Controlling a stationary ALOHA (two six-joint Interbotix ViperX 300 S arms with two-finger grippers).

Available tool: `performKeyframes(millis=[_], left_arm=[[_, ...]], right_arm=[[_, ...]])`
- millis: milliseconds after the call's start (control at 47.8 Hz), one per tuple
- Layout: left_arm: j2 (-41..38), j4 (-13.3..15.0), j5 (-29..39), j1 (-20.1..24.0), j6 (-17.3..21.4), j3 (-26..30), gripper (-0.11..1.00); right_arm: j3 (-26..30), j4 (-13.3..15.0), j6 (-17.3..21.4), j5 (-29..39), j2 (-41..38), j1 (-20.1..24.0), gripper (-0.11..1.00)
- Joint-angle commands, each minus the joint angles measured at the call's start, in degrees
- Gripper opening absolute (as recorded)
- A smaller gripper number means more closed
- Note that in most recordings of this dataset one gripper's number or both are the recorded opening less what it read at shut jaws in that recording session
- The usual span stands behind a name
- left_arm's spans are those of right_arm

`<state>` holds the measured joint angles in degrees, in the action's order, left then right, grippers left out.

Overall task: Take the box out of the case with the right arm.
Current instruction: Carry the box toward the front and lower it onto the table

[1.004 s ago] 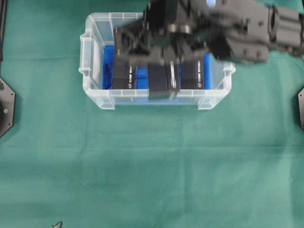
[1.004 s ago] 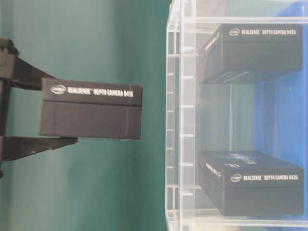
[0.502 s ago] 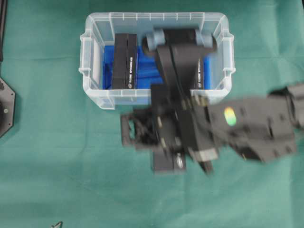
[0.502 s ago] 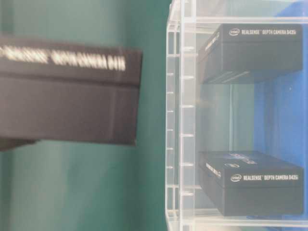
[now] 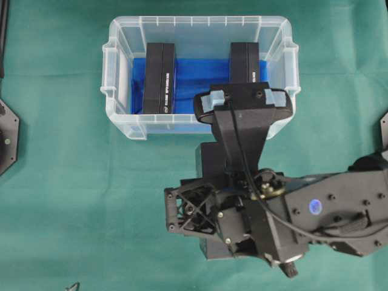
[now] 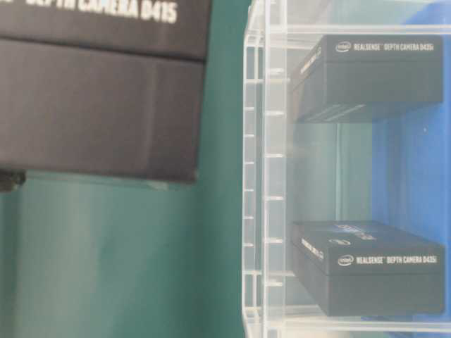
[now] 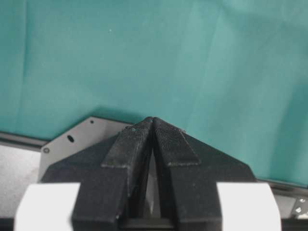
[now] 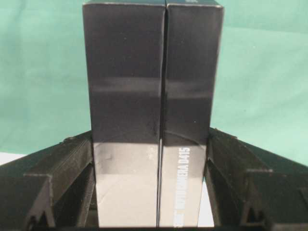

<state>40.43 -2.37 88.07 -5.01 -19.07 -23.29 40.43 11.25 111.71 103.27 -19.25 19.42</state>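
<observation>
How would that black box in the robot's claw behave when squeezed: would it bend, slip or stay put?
Probably stiff: the black box keeps straight edges between the right gripper fingers. Its smooth, slightly glossy faces might let it slip, though both fingers press flat against its sides. Flat-sided, it should sit steady on the green cloth rather than roll.

Even, bright light; soft shadows; close views slightly blurred

Black jointed right arm [image 5: 327, 209], blue round mark, looping cable
</observation>
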Motion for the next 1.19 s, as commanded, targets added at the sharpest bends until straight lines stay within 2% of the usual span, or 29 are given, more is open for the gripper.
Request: performKeyframes(millis=[0,209,355,502,627,920,1024,1171], left_arm=[[0.1,-0.1,-0.3,0.2,-0.1,0.6,0.08],[0.1,-0.1,-0.3,0.2,-0.1,0.7,0.08],[0.1,-0.2,-0.3,0.2,-0.1,0.7,0.08],[0.1,-0.2,-0.3,0.2,-0.1,0.6,0.08],[0.1,-0.1,-0.3,0.2,-0.1,0.6,0.08],[0.1,-0.2,-0.3,0.2,0.1,0.6,0.08],[0.1,-0.2,-0.3,0.2,0.3,0.5,0.08],[0.1,-0.2,-0.4,0.2,0.3,0.4,0.08]], right_arm=[[1.7,0.3,0.0,0.1,1.2,0.3,0.67],[0.8,0.3,0.1,0.7,0.6,0.2,0.67],[-2.5,0.2,0.4,0.8,-0.6,0.0,0.67],[-7.2,-0.2,0.4,-2.3,-1.5,-0.7,0.67],[-12.2,-0.6,1.2,-8.1,-1.5,-1.2,0.67],[-26.1,-2.5,7.7,-26.2,-1.5,-1.7,0.67],[-30.1,-3.2,8.6,-31.5,-1.6,-1.7,0.67],[-32.9,-4.0,8.8,-35.0,-1.5,-1.8,0.67]])
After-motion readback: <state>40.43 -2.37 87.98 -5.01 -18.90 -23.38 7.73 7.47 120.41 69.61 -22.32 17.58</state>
